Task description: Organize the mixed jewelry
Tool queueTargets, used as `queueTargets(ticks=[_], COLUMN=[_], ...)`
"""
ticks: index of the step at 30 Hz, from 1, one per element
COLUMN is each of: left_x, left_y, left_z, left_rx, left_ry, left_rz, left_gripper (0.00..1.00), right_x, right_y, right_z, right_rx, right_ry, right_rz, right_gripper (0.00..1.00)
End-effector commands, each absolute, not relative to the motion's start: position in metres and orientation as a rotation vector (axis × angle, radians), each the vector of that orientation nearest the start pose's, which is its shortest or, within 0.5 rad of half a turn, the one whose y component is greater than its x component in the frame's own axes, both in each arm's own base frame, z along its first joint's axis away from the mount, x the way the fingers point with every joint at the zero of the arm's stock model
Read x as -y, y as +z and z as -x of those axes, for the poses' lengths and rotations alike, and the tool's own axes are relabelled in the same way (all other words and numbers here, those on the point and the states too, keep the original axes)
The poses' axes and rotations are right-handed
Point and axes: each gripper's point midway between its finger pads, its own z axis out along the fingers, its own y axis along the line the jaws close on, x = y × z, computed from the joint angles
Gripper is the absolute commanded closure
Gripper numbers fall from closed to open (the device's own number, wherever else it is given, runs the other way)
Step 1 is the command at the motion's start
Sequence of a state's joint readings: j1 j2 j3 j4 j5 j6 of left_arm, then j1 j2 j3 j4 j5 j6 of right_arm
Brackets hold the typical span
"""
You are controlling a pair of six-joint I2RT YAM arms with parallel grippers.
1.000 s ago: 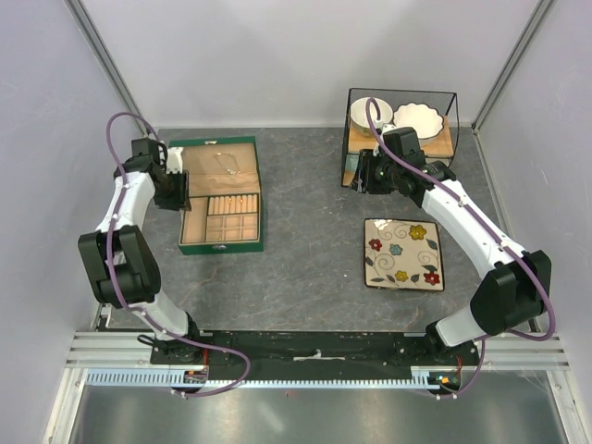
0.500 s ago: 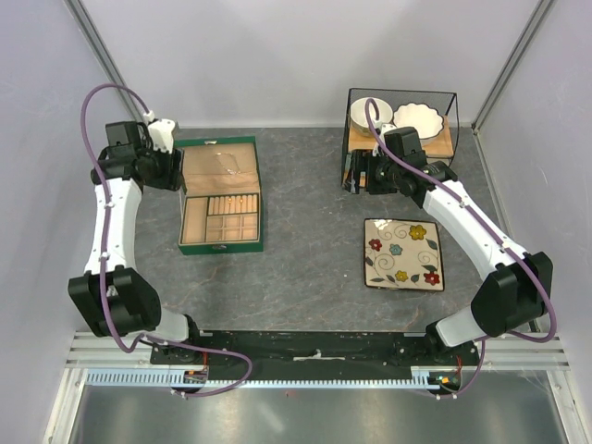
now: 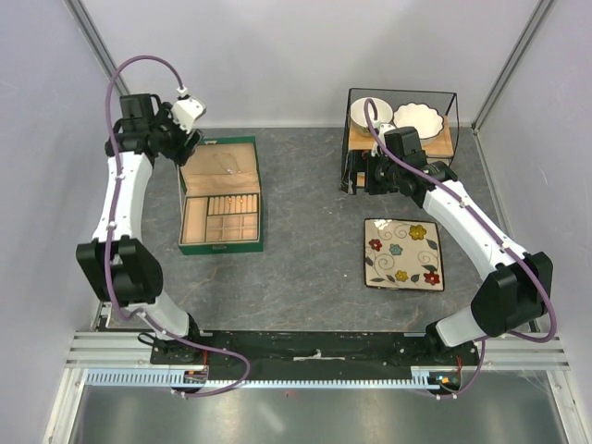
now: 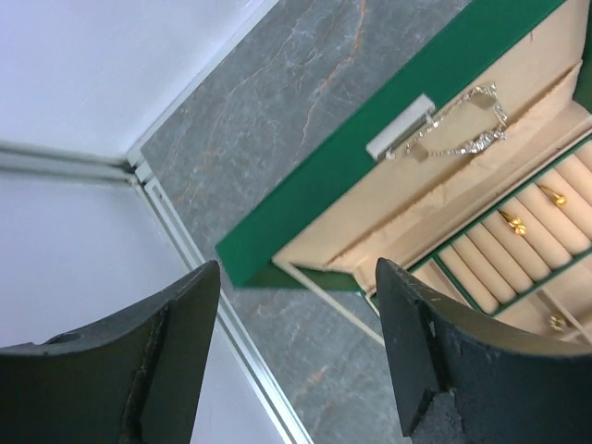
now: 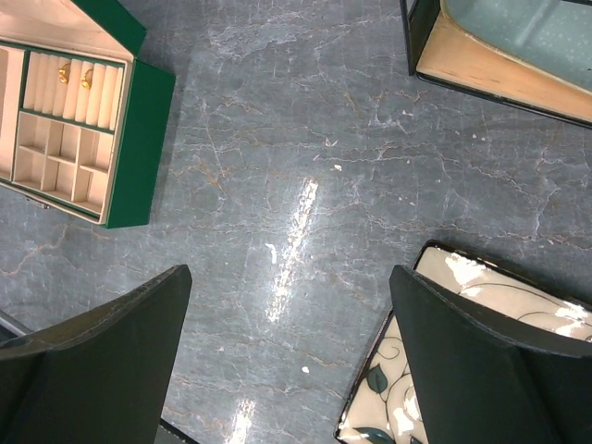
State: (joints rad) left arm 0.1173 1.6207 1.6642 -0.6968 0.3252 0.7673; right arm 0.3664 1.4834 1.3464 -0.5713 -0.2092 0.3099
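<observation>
The green jewelry box (image 3: 220, 196) lies open at the left of the table. In the left wrist view a silver chain (image 4: 462, 129) lies in its tan lid. Small gold pieces (image 4: 513, 222) sit in the ring rolls, and another (image 4: 558, 321) sits in a lower compartment. Two gold pieces (image 5: 74, 76) also show in the right wrist view. My left gripper (image 3: 174, 139) is open and empty, raised by the box's back left corner (image 4: 296, 370). My right gripper (image 3: 363, 176) is open and empty over bare table (image 5: 291, 370). No bangle shows.
A black wire frame (image 3: 402, 120) holding two white bowls stands at the back right, close behind my right gripper. A floral square plate (image 3: 403, 253) lies in front of it and shows in the right wrist view (image 5: 462, 305). The enclosure wall (image 4: 83, 111) is just left of my left gripper.
My left gripper has lifted from the box's left side and swung back toward the rear left corner. My right arm has hardly moved.
</observation>
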Motion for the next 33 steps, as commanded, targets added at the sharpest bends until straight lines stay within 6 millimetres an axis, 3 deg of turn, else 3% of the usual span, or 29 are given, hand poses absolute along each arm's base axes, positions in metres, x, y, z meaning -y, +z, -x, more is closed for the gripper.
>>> queueTargets(ticks=[1,7,14,20,25,26,27,29,31,33], left_x=[-0.008,0.0,-0.004,0.007,0.004,0.003,0.003,0.004,0.004,0.005], left_y=[0.281,0.259,0.238,0.232,0.232,0.223,0.231,0.222,0.229,0.22], left_z=[-0.491,-0.512,-0.507,-0.476,-0.449,-0.441,-0.433,-0.419,-0.408,-0.396], left_rx=[-1.861,-1.845,-1.875,-1.898,-1.925,-1.947,-1.93,-1.943,-1.931,-1.953], left_ry=[0.217,0.272,0.293,0.187,0.189,0.184,0.2,0.186,0.196,0.181], left_rz=[-1.058,-1.164,-1.275,-1.348,-1.367,-1.378,-1.378,-1.392,-1.382,-1.378], left_gripper=[0.24,0.23,0.24,0.25,0.25,0.25,0.25,0.25,0.25,0.25], right_x=[-0.194,-0.193,-0.192,-0.191,-0.19,-0.189,-0.189,-0.188,-0.189,-0.189], right_y=[0.229,0.222,0.219,0.222,0.227,0.227,0.227,0.229,0.227,0.23], right_z=[-0.366,-0.367,-0.365,-0.363,-0.36,-0.361,-0.359,-0.359,-0.359,-0.359], right_rx=[-2.263,-2.274,-2.271,-2.262,-2.244,-2.243,-2.241,-2.238,-2.242,-2.236], right_ry=[0.605,0.602,0.599,0.6,0.599,0.598,0.599,0.6,0.602,0.604], right_rz=[0.203,0.205,0.205,0.203,0.202,0.198,0.204,0.201,0.2,0.198], right_gripper=[0.03,0.02,0.02,0.02,0.02,0.02,0.02,0.02,0.02,0.02])
